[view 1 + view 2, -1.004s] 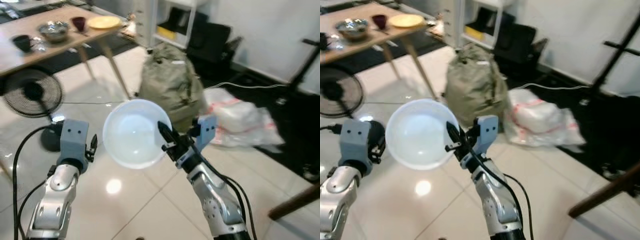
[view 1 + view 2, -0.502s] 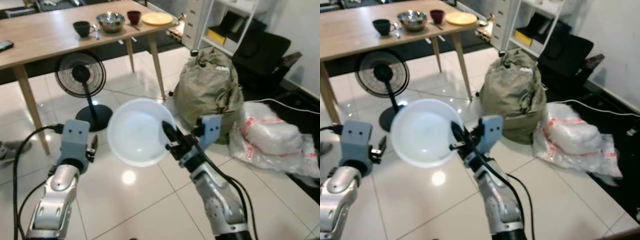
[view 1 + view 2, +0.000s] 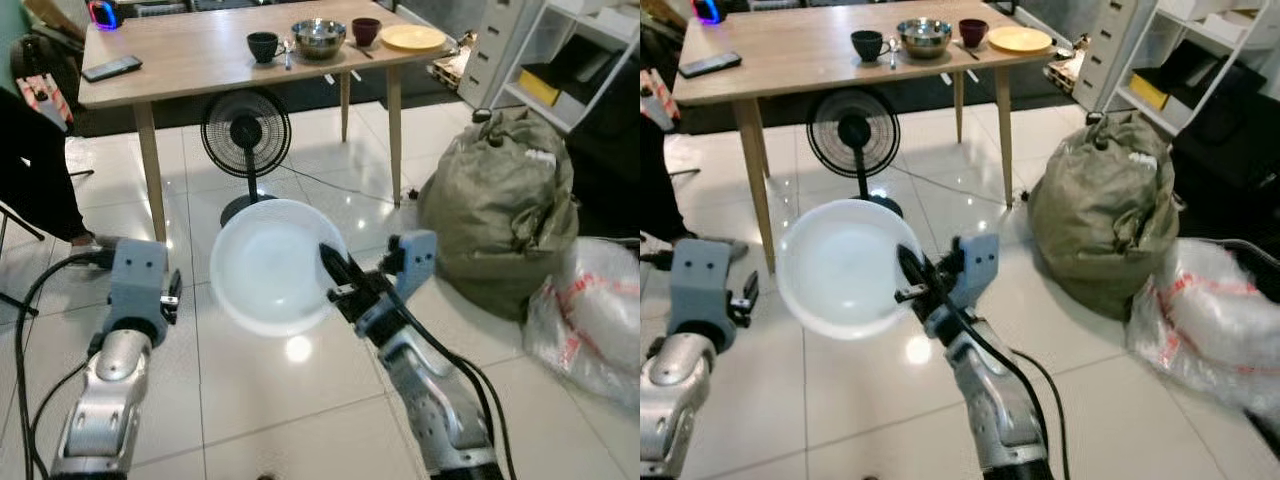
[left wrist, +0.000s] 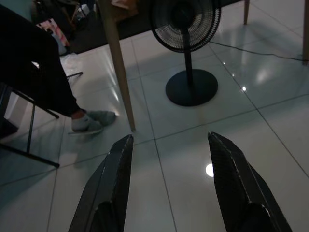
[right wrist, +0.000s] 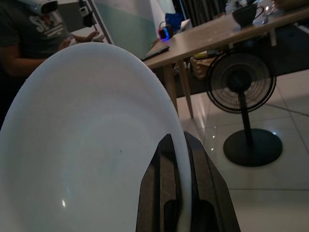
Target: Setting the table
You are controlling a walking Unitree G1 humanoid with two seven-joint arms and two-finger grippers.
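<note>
One white bowl [image 3: 268, 266] stayed pinched at rim by right gripper [image 3: 338, 283]; view swung, table [image 3: 190, 55] now ahead w/ dishes; left gripper [image 4: 170, 186] spread, idle; approach underway

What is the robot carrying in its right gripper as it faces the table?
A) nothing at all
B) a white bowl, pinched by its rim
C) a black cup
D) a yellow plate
B: the right gripper has its two black fingers clamped over the rim of the white bowl, held up in front of the wooden table.
</note>
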